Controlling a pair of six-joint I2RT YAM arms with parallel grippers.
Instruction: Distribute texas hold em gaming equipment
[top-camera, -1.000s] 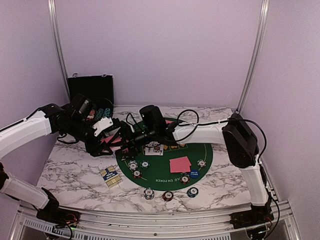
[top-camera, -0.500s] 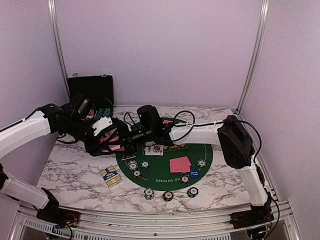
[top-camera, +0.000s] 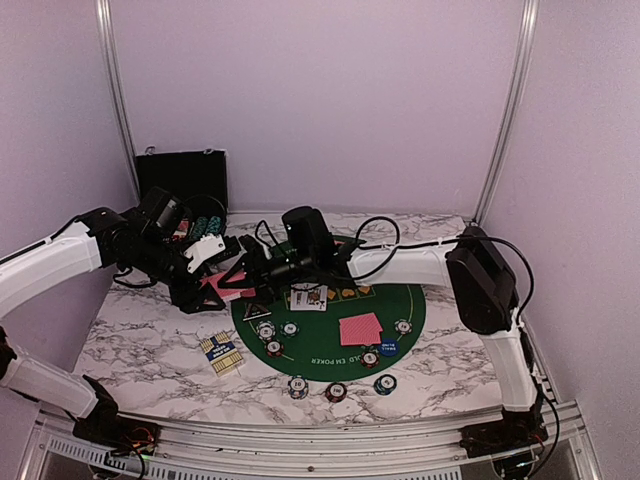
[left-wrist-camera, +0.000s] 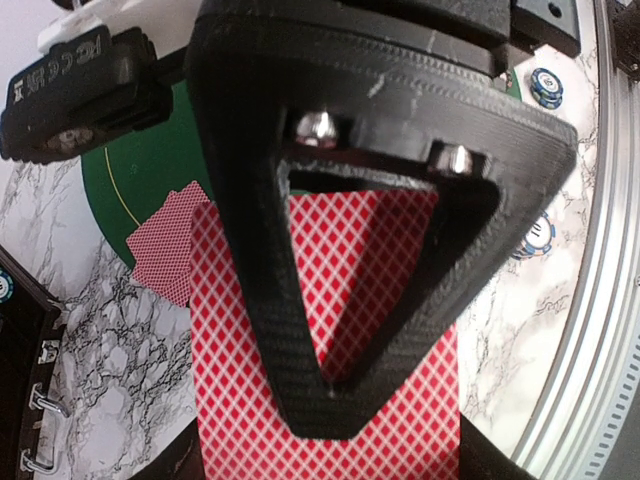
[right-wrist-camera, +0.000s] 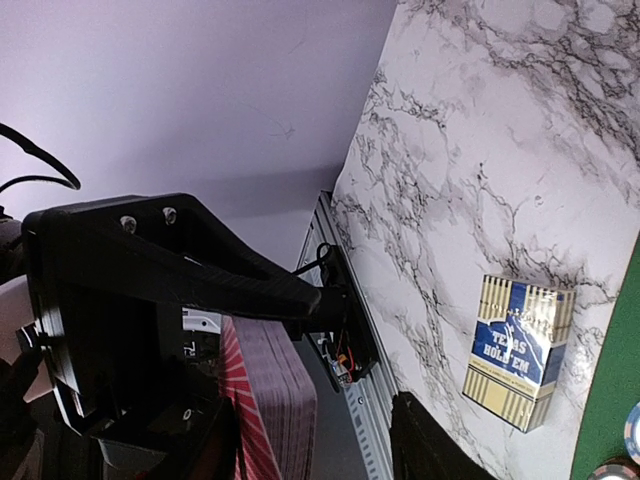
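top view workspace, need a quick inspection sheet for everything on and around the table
surface: marble table with a round green poker mat
job's things: chips on and in front of the mat; red-backed cards on the mat; deck held above the table
clutter: card box left of the mat
grippers: left gripper shut on the deck; right gripper open, close to the deck
cables: black cables looped over the right arm
surroundings: black case back left; lilac walls
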